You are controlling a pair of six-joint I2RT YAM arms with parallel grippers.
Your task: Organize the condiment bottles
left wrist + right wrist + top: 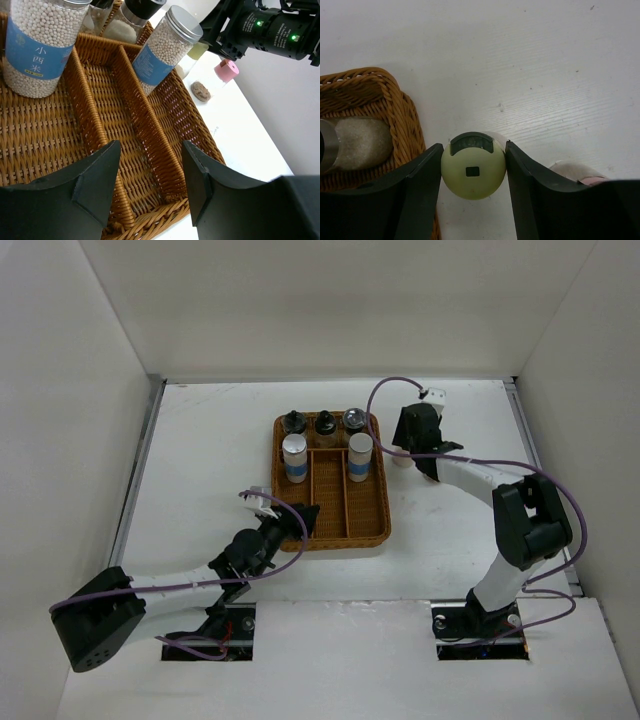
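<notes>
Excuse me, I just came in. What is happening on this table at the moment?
The right gripper holds a yellow-capped bottle between its fingers; the bottle stands on the table just beside the wicker tray. The left gripper hovers open and empty over the tray's near end. At its far end five bottles already stand; a pink-capped bottle is outside.

**Legible text: one jar label only**

Left wrist view: the clear plastic jar of small white pearls w/ blue paper label (37,50) reads "小西米" in white chars. A smaller line beneath is too tiny to read. The second clear pearl-filled jar w/ silver lid and blue label (160,55) is angled away, so its print is illegible. Top view: both labels are too small to read.
</notes>
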